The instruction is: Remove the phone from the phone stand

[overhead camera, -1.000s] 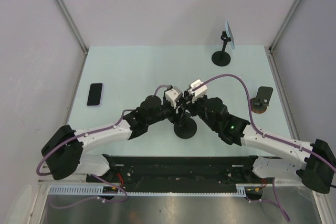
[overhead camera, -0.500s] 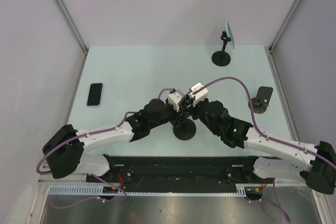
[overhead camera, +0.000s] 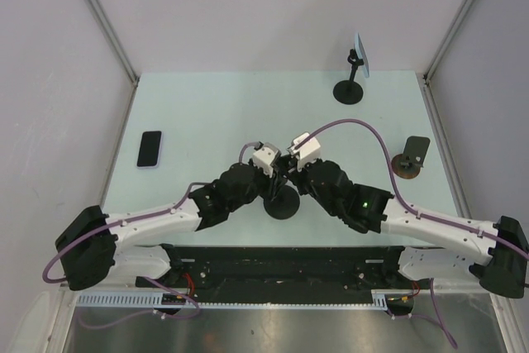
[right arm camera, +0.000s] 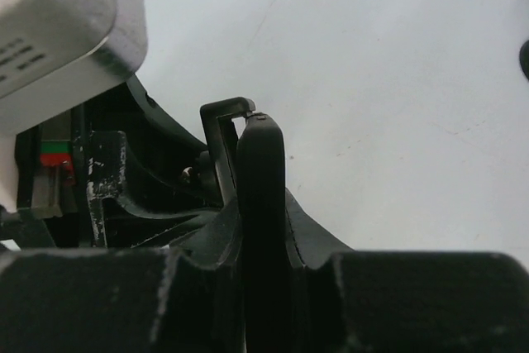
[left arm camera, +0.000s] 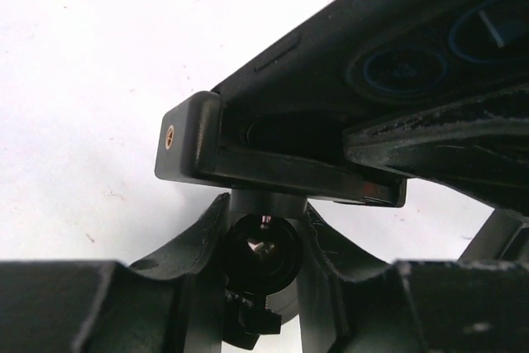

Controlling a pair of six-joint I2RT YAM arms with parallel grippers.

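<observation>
1. My left pincer [left arm camera: 264,233] clamps the stand [left arm camera: 273,167] by its neck; my right pincer [right arm camera: 260,229] pinches the phone [right arm camera: 260,163], seated in the stand near the middle of the desk [overhead camera: 207,113].
2. A tight fit could make the phone slip from me, or drag the stand over.

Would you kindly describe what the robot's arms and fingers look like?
The left arm and right arm share white links, black joints, black fingers, a white wrist camera box and a trailing purple cable. A green light glows on the right.
</observation>
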